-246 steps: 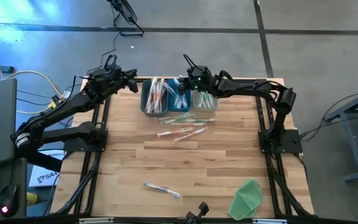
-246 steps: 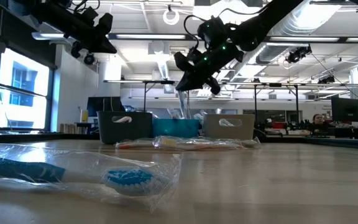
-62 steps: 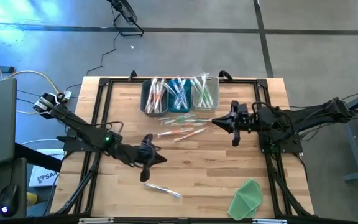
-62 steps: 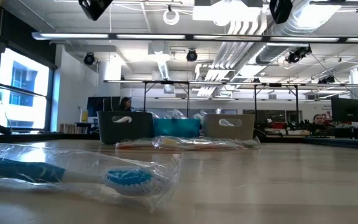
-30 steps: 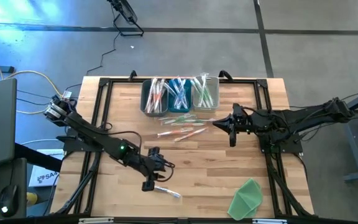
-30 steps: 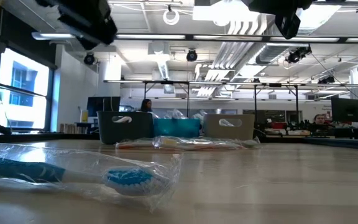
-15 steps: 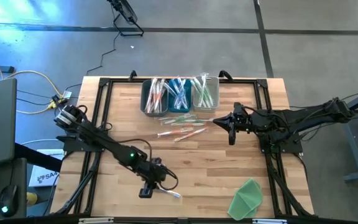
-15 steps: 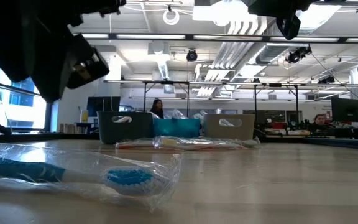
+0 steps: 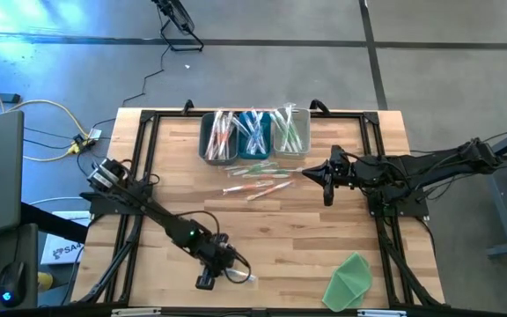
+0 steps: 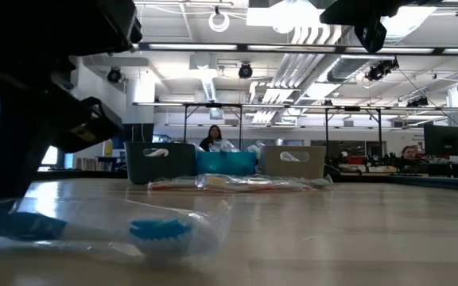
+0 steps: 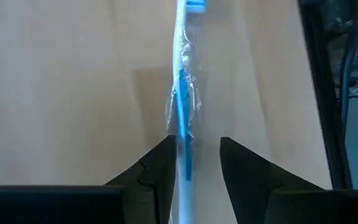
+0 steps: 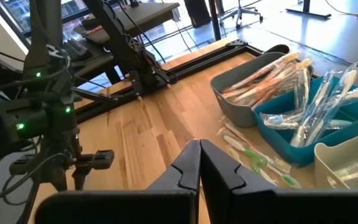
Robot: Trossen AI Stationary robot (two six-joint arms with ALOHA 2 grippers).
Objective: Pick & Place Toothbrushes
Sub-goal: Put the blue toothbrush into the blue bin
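Reaching down to the near edge of the worktop [image 9: 174,185], the left hand [image 9: 223,275] sits low over a blue toothbrush [image 11: 180,93] sealed in a clear wrapper. In the left wrist view its two dark fingers [image 11: 160,163] stand apart on either side of the blue handle, one finger touching or nearly touching the wrapper, the other just clear of it; the hand is open around the toothbrush, not clamped on it. In the low view the same toothbrush [image 10: 153,232] lies flat on the wood, bristle head toward the middle of the picture, with the left hand [image 10: 22,151] a large dark shape above its handle end. The right hand [image 9: 324,180] hangs above the worktop on the right side, near the loose toothbrushes; in the right wrist view its fingers [image 12: 188,165] are pressed together, closed on nothing. At the far edge stand three bins side by side: a grey bin [image 9: 206,150] with pink and orange toothbrushes, a blue bin [image 9: 253,155] with blue ones, and a pale bin [image 9: 304,132] with green ones. Just in front of the bins a few loose toothbrushes [image 9: 258,183], green and orange, lie scattered on the wood. A folded green sheet [image 9: 350,280] lies at the near right corner, well apart from the left hand.
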